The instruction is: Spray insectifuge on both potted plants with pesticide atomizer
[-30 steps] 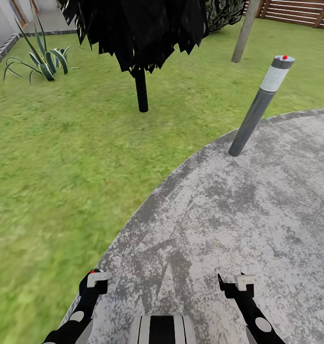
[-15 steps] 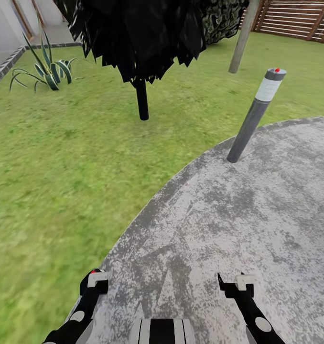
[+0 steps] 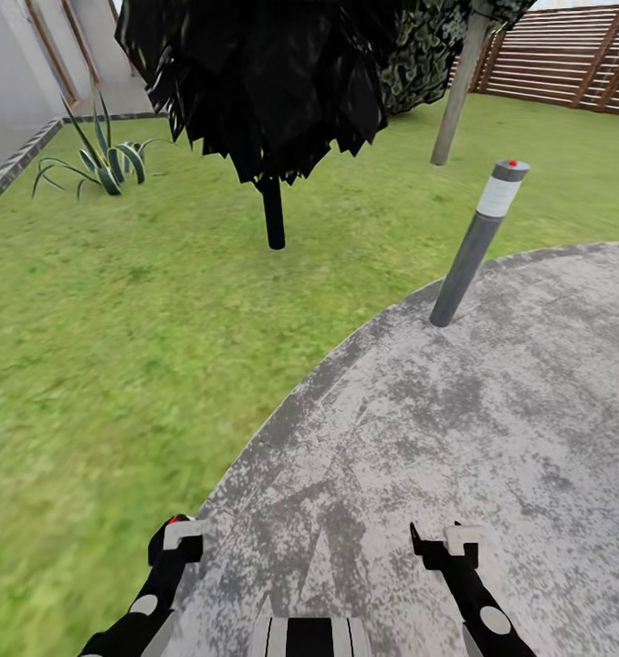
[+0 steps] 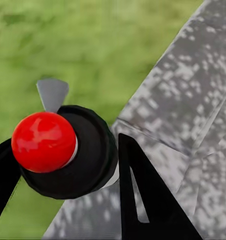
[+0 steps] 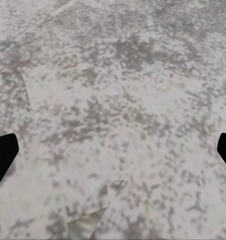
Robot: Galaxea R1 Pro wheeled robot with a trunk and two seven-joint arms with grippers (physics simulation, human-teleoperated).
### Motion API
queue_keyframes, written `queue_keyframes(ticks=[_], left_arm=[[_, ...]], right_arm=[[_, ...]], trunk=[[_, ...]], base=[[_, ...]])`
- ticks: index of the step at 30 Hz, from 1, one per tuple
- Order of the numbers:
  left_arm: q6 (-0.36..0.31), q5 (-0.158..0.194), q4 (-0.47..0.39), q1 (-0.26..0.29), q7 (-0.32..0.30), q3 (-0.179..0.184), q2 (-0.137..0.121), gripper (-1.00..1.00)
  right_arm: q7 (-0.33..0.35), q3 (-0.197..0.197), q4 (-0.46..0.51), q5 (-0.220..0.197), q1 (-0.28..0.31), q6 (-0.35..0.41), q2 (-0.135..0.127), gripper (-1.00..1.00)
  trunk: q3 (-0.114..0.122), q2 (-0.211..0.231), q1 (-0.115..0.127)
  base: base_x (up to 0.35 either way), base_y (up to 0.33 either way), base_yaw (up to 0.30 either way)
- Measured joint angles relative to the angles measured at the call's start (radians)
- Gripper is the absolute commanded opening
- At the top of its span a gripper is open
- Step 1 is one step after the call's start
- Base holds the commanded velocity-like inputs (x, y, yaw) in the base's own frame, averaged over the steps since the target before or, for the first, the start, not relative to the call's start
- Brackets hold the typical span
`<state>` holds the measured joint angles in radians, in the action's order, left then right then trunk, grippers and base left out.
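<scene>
Grey patio lies under both arms, held low and near, pointing forward. Left gripper has its jaws closed round the atomizer, beside the lawn. Right gripper jaws stand wide, empty.

The whole head view has slid downward — the camera tilted up, so the lamp post sits lower and more fence shows — nothing itself moved.

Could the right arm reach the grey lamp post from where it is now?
Probably not. The lamp post stands at the patio edge well ahead, while the right tool hangs low by the base. Nothing blocks the way; the robot should drive closer.
</scene>
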<state>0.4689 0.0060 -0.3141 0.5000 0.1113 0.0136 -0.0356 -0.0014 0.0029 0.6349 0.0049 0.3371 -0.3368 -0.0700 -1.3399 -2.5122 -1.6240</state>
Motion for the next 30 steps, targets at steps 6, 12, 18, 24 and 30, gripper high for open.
queue_keyframes(ticks=[6, 12, 18, 24, 30], left_arm=[[0.009, 0.002, 0.004, -0.096, 0.005, -0.013, -0.027, -1.00], [0.029, 0.002, 0.005, -0.161, 0.007, -0.087, -0.030, -1.00], [0.077, 0.000, 0.004, -0.233, 0.004, -0.119, -0.031, -1.00], [0.083, 0.000, 0.004, -0.263, 0.004, -0.123, -0.038, -1.00], [0.083, 0.001, 0.005, -0.272, 0.004, -0.127, -0.057, -1.00]], right_arm=[[-0.004, -0.003, -0.039, -0.001, -0.005, -0.025, 0.015, 1.00], [-0.004, -0.007, -0.105, -0.002, -0.059, -0.156, 0.007, 1.00], [-0.004, -0.010, -0.203, -0.002, -0.107, -0.257, 0.004, 1.00], [-0.004, -0.019, -0.243, -0.002, -0.117, -0.271, 0.003, 1.00], [-0.004, -0.021, -0.259, -0.003, -0.118, -0.270, 0.003, 1.00]], trunk=[[0.030, 0.001, 0.003], [0.063, 0.003, 0.005], [0.095, 0.004, 0.008], [0.128, 0.006, 0.011], [0.161, 0.007, 0.013]], base=[[0.000, 0.000, 0.000], [0.000, 0.000, 0.000], [0.000, 0.000, 0.000], [0.000, 0.000, 0.000], [0.000, 0.000, 0.000]])
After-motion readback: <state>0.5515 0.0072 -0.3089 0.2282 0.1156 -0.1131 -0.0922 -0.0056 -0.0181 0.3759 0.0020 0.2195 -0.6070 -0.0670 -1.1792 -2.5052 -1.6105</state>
